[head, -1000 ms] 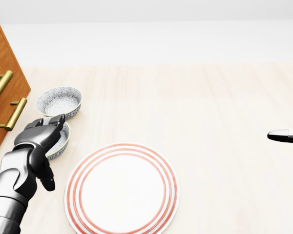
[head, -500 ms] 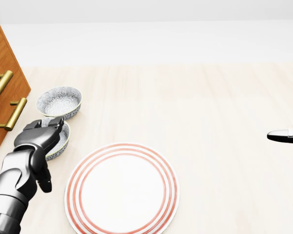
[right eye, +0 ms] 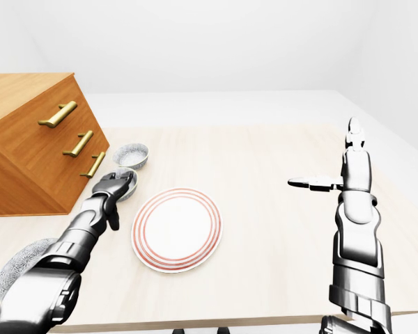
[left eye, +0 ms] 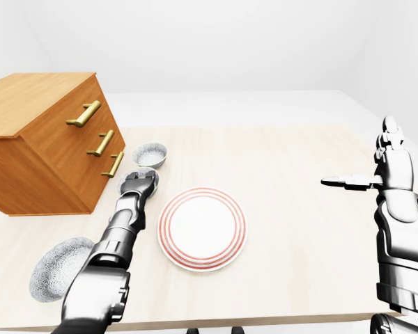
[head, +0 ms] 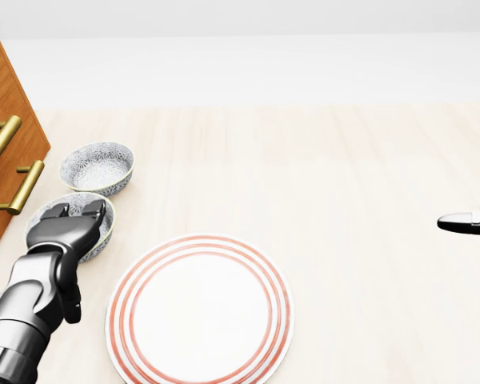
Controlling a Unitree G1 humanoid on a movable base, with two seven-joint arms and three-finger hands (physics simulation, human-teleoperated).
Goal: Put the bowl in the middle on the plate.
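Left hand (head: 64, 226) over middle bowl (head: 94, 210)

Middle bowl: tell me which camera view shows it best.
The head view: the middle bowl is largest there, its patterned rim visible around the left hand over it. In the left-eye and right-eye views it is small and mostly hidden by that hand.

On the counter (left eye: 285, 209), the drawer chest (left eye: 49, 142) stood at the far left corner. Three bowls ran down the left side beside it: the far bowl (head: 98, 166) nearest the far edge, the middle bowl (head: 74, 226) just beside it toward the near edge, and the third bowl (left eye: 59, 268) well apart by the near left corner. The plate (head: 200, 308) lay right of the middle bowl, near it but apart. The left robot hand (head: 64, 224) sat over the middle bowl; the right robot hand (left eye: 373, 177) hung above the right edge.
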